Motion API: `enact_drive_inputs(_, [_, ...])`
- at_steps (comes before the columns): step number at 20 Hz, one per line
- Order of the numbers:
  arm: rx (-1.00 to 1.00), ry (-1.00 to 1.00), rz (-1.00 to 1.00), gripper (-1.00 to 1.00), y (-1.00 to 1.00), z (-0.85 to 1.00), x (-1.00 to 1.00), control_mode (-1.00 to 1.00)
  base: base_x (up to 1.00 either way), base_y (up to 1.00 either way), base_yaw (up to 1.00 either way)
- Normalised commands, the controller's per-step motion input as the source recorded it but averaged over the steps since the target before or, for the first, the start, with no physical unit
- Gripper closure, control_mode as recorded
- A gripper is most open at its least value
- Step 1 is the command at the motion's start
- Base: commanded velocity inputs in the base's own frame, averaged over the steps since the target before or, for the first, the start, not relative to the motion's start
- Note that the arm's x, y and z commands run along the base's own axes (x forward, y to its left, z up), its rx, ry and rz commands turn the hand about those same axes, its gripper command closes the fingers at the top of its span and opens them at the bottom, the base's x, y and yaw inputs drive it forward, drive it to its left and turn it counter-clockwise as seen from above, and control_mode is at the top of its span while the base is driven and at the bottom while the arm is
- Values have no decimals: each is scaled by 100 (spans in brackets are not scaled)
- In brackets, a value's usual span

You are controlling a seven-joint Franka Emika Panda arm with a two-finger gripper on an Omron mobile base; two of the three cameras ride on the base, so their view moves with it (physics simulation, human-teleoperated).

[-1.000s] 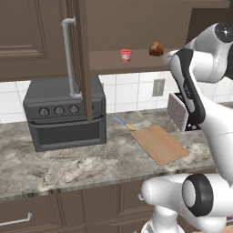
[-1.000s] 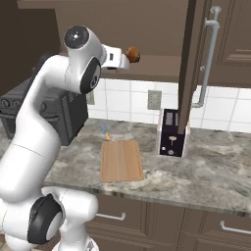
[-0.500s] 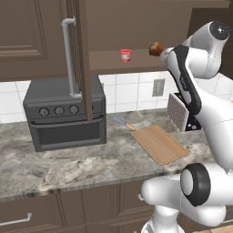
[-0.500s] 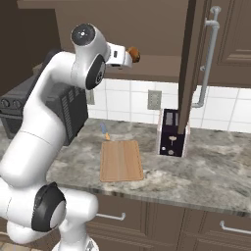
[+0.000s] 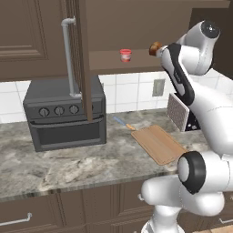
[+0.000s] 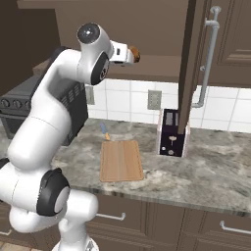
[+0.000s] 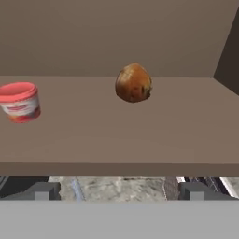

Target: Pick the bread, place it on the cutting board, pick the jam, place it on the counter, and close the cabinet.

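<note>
— Hand view first: where does the bread (image 7: 133,83) lie from the claw (image 7: 118,191)?

— Straight ahead of it and a little above, sitting on the inner shelf (image 7: 140,135) of the cabinet (image 5: 54,41). The two fingertips (image 7: 42,190) stand wide apart at the bottom of that view, with the bun roughly centred over the gap and well clear of both. So the claw is spread and holds nothing.

— And the jam (image 7: 19,102)?

— Off to the claw's left on the same shelf, apart from the bun. In the left base view the jam (image 5: 125,55) stands on the shelf edge with the bread (image 5: 155,47) just beside the wrist.

— Does the bun have a long axis to line up with?

— Hardly; it looks round, so I judge that finger orientation matters little. What counts is that it lies dead ahead, so a straight reach forward along the shelf should bring the fingers to either side of it.

— Where does it go afterwards?

— Down onto the cutting board (image 6: 120,161), which lies on the countertop (image 6: 215,166) well below the claw, next to the toaster (image 6: 172,133). The cabinet door (image 6: 192,63) stands open.
</note>
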Motion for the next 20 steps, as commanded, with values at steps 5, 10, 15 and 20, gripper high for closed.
enact_drive_inputs(5, [0, 0, 0, -100, 0, 0, 45, -100, 0, 0, 0])
enact_drive_inputs(10, [0, 0, 0, -100, 0, 0, 45, -100, 0, 0, 0])
enact_drive_inputs(15, [1, 0, 2, -100, -17, 0, 37, -100, 0, 0, 0])
enact_drive_inputs(20, [1, 0, 5, -100, -24, 0, 31, -100, 0, 0, 0])
